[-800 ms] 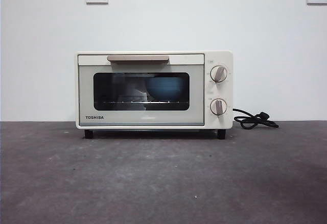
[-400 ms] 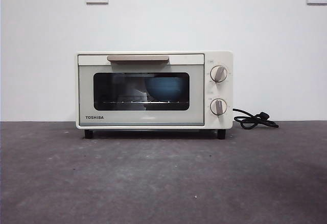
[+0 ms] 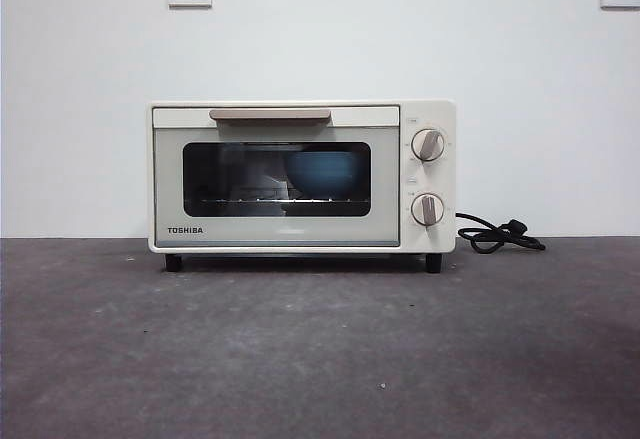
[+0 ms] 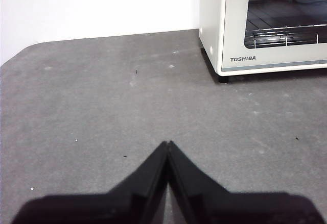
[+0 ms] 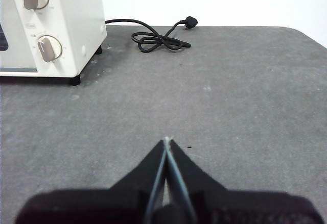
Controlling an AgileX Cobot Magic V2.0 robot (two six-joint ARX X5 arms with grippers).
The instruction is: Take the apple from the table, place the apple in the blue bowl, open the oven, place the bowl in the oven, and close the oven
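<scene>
The cream-white toaster oven (image 3: pixel 302 177) stands shut with the matte blue bowl (image 3: pixel 323 173) behind its glass; left gripper (image 4: pixel 168 143) and right gripper (image 5: pixel 166 140) rest pinched together, clear; the apple is unseen, so I'd leave the door alone.

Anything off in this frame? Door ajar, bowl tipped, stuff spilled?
Nothing stands out. The oven stands square with its door shut, the blue bowl sits upright on the rack inside, and the cord lies coiled beside it. Both grippers, left and right, wait shut, away from the oven.
</scene>
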